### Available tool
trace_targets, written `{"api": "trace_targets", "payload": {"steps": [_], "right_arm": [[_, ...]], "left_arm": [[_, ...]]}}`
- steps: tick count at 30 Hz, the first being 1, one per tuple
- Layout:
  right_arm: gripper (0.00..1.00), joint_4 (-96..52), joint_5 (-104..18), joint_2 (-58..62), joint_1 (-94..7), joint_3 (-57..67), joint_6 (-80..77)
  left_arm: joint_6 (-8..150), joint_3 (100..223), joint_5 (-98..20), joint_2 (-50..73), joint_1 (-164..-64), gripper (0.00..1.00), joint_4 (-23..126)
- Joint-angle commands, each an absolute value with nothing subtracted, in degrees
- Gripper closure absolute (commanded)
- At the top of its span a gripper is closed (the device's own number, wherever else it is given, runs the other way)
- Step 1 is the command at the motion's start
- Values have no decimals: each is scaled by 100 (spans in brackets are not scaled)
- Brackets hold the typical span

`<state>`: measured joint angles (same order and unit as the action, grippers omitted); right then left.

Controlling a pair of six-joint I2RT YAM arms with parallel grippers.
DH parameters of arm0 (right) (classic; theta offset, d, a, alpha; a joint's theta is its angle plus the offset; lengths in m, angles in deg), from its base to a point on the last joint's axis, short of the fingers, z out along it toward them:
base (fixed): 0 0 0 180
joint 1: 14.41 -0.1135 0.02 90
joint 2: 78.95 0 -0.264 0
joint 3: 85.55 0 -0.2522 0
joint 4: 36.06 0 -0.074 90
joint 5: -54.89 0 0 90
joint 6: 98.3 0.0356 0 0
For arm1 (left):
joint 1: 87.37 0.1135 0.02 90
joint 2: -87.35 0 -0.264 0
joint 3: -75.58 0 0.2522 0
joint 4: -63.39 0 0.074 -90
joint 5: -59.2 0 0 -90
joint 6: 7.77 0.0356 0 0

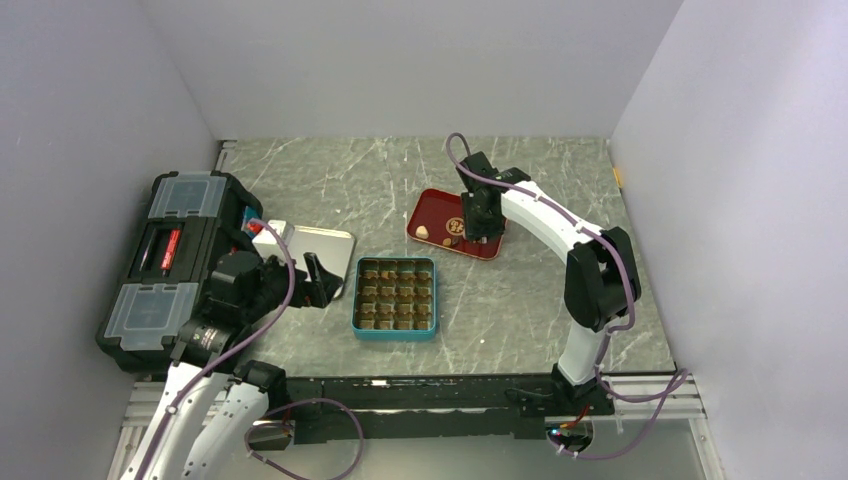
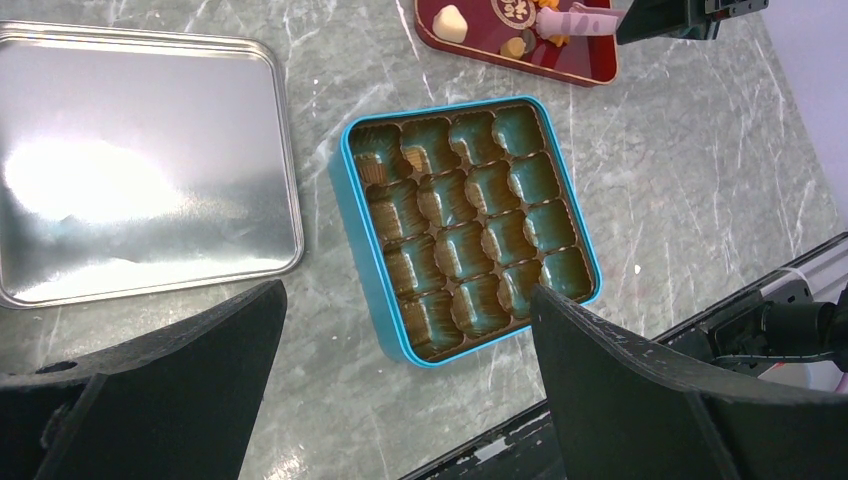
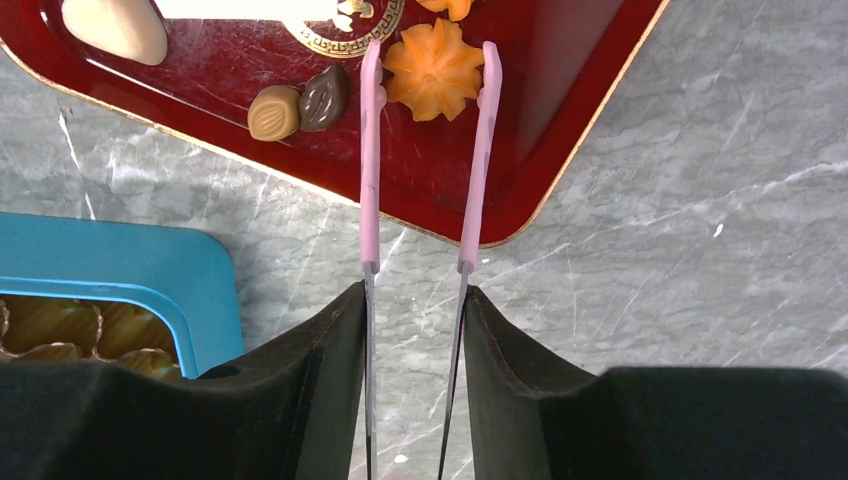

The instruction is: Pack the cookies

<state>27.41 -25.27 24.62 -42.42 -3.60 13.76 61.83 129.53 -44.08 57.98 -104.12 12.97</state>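
The right arm reaches far out over the table [image 1: 520, 310], bent at the elbow, with its wrist tipped down over the red tray [image 3: 560, 120]. The tray sits at the far side, a bit right of the middle. The right gripper [image 3: 415, 295] is squeezed narrow on the thin tongs [image 3: 370, 150], one finger pressing each tong arm. The pink tong tips point down into the tray, one on each side of an orange flower cookie [image 3: 434, 68]. The right tip looks like it touches the cookie; the left tip is just beside it. I cannot tell if the tips are pinching it.

Most of the cookies [image 3: 300, 105] lie in the red tray. A small tan piece [image 3: 273, 112] and a small dark brown piece [image 3: 323, 97] touch each other, just left of the tongs. A pale cream lump [image 3: 115, 28] lies further left. A second orange one [image 3: 447, 6] peeks in at the far edge of the right wrist view.

The teal tin [image 2: 365, 290] sits in the middle of the table, nearer than the tray. Its brown cups [image 2: 470, 225] hold just two small tan cookies. The shiny lid [image 2: 140, 160] lies flat just left of the tin.

The left arm is folded low at the near left, beside a black toolbox [image 1: 170, 265]. The left gripper [image 2: 405, 300] is spread wide and holds nothing, hanging above the near side of the tin and the lid
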Motion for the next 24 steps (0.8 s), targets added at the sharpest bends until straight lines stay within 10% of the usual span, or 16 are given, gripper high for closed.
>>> {"api": "trace_targets", "payload": {"steps": [1, 24], "right_arm": [[62, 2571, -2595, 2445, -4213, -335, 1402], [91, 2689, -2607, 1995, -4227, -408, 1352]], "left_arm": [[6255, 13065, -4487, 5776, -10432, 1, 1500], [6246, 13065, -4477, 5804, -10431, 1, 1499]]}}
